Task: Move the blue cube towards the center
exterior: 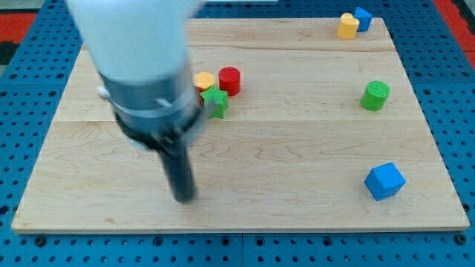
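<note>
A blue cube [384,181] lies near the view's lower right corner of the wooden board [297,170]. My tip [183,197] is moving fast low over the board at the lower left of centre, far to the left of that cube. A second, smaller blue block [363,18] sits at the top right corner, touching a yellow block [347,26]. The arm's blurred white and grey body [141,67] covers the upper left of the board.
A green cylinder [375,96] stands at the right, above the blue cube. A red cylinder [229,80], a green star [215,101] and a yellow block [204,80] cluster just right of the arm's body. Blue pegboard surrounds the board.
</note>
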Robot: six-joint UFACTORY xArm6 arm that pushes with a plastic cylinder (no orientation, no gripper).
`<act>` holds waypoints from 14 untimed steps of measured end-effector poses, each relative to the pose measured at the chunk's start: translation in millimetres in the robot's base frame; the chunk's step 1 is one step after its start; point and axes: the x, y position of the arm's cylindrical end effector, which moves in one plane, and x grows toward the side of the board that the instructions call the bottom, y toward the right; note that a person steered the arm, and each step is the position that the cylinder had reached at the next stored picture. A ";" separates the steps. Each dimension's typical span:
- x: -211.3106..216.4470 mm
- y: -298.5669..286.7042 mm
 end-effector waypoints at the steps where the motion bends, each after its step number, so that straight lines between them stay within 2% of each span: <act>1: 24.6 84.0; 2: 22.8 168.6; 4: 20.3 256.6; 5: 18.0 263.9; 7: -13.3 263.8; 9: -29.2 229.6; 14: -121.2 206.4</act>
